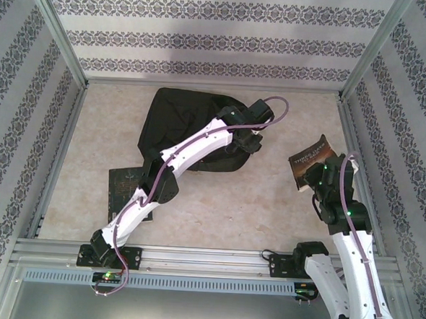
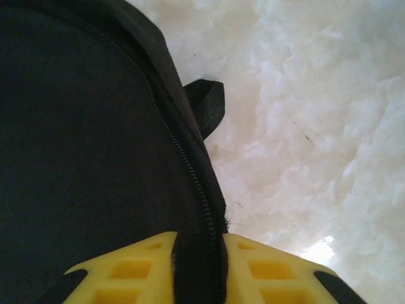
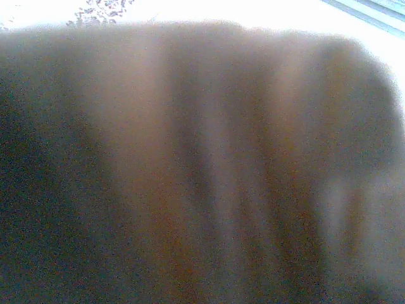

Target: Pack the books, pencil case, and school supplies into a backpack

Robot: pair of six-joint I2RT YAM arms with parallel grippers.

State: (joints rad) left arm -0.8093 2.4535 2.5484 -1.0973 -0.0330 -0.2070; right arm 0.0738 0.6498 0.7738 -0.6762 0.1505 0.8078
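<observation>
The black backpack (image 1: pixel 179 114) lies at the back middle of the table. My left gripper (image 1: pixel 249 141) reaches over its right side. In the left wrist view the left gripper (image 2: pixel 198 269) is shut on the backpack (image 2: pixel 82 139), its yellow fingers (image 2: pixel 133 272) pinching the fabric edge beside the zipper (image 2: pixel 190 171). My right gripper (image 1: pixel 319 179) is shut on the dark brown book (image 1: pixel 311 157) and holds it tilted above the table at the right. That book's cover (image 3: pixel 202 164) is a close blur in the right wrist view. A black book (image 1: pixel 124 187) lies flat at the left. The pencil case and school supplies are out of view.
A black strap loop (image 2: pixel 209 104) sticks out from the backpack's edge onto the pale table (image 2: pixel 304 126). Patterned walls (image 1: pixel 13 118) close in the left, right and back. A metal rail (image 1: pixel 207 260) runs along the near edge. Bare table (image 1: pixel 268 206) lies between the two arms.
</observation>
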